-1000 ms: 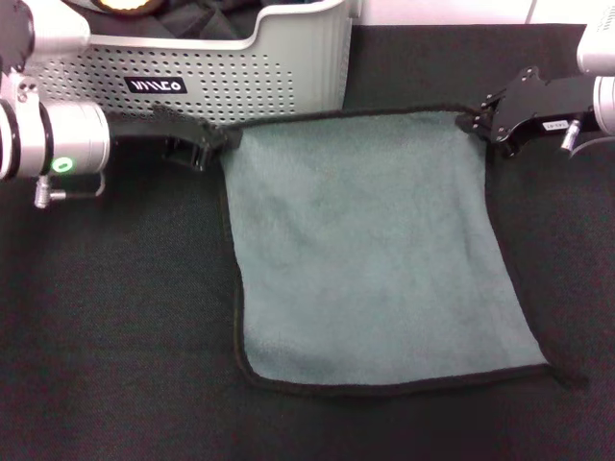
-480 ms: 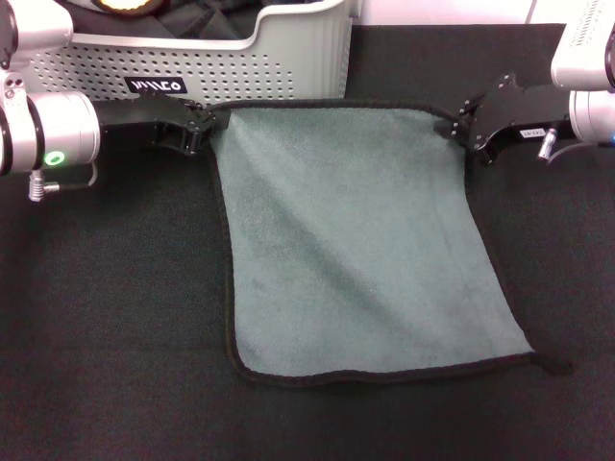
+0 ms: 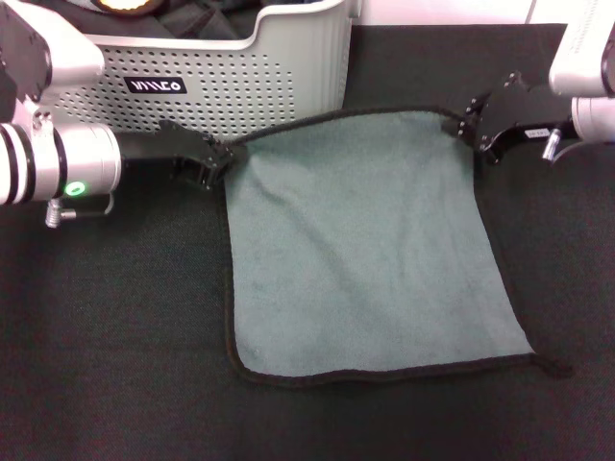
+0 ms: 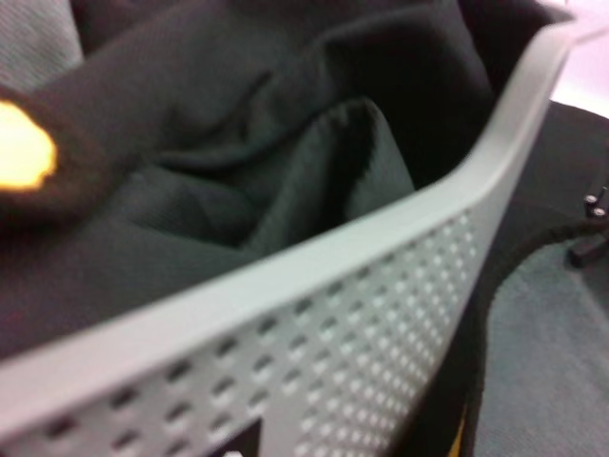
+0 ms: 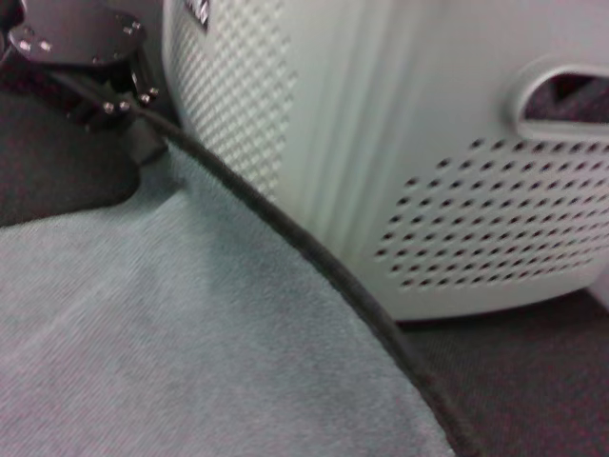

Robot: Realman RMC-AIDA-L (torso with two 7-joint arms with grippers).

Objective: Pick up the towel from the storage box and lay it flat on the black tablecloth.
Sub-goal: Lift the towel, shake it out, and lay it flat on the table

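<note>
The towel [image 3: 370,240] lies grey-green face up, spread over the black tablecloth [image 3: 115,336], with its near edge flat. My left gripper [image 3: 219,158] is shut on its far left corner, just in front of the storage box [image 3: 288,77]. My right gripper [image 3: 468,125] is shut on its far right corner. The far edge runs between them, slightly raised. The right wrist view shows the towel [image 5: 190,333], its black edging, the storage box [image 5: 381,143] and the left gripper [image 5: 86,48] farther off. The left wrist view shows the storage box rim [image 4: 314,267] and the towel [image 4: 542,362].
Crumpled black fabric [image 4: 238,143] fills the storage box, with a round orange-yellow thing [image 3: 125,5] at its back. A white surface [image 3: 442,10] lies beyond the tablecloth's far edge. Tablecloth extends left, right and in front of the towel.
Both grippers lowered the towel's far edge slightly. The left gripper has moved nearer and lower with its corner; the right has barely shifted.
</note>
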